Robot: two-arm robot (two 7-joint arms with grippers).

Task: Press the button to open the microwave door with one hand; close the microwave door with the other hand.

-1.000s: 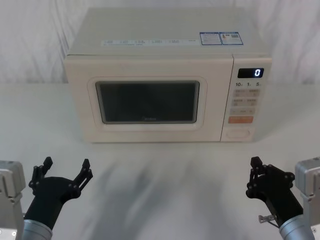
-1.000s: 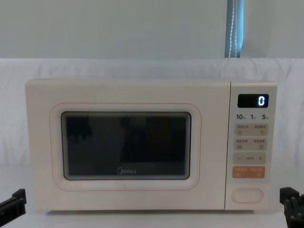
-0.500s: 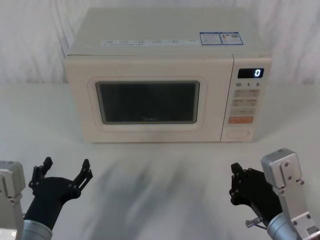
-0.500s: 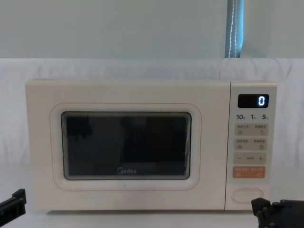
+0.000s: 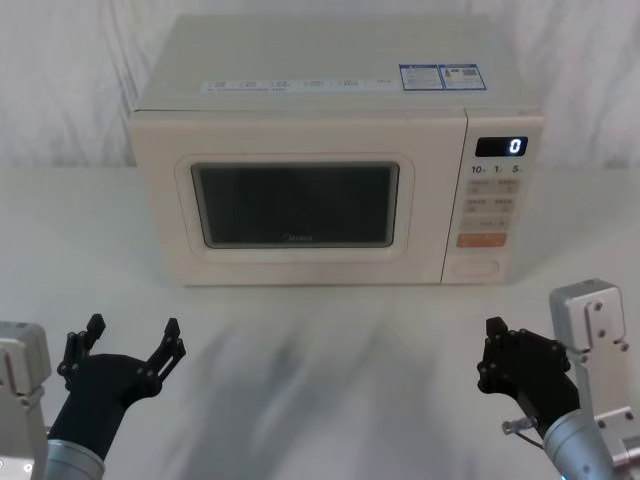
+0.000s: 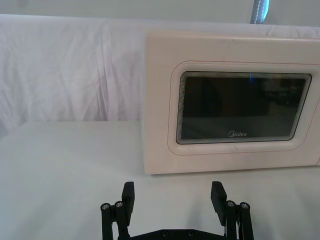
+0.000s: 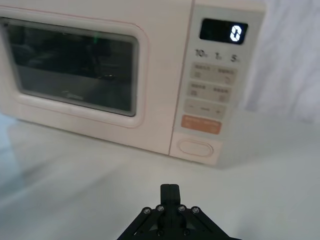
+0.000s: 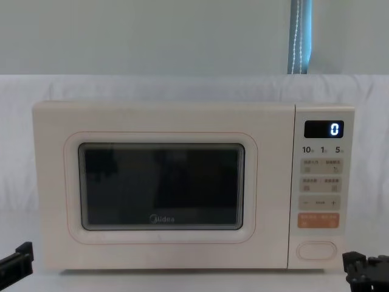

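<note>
The cream microwave stands at the back of the table with the microwave door (image 5: 295, 205) shut; its dark window and "Midea" logo face me (image 8: 161, 185) (image 6: 240, 107) (image 7: 70, 65). The wide pill-shaped button (image 5: 477, 267) sits lowest on the control panel, under the orange key (image 8: 316, 250) (image 7: 195, 147). My right gripper (image 5: 492, 350) is shut and empty, low over the table in front of the panel, well short of the button (image 7: 169, 189) (image 8: 364, 267). My left gripper (image 5: 133, 330) rests open and empty near the front left (image 6: 173, 192) (image 8: 15, 258).
A white cloth covers the table (image 5: 320, 340) and hangs behind the microwave. Open tabletop lies between the grippers and the microwave front. The display (image 5: 502, 146) reads 0. A pale blue pole (image 8: 299, 36) stands behind.
The right gripper swung left toward the middle half a second ago and has now shifted back right, in line with the control panel. Left gripper and door have not moved.
</note>
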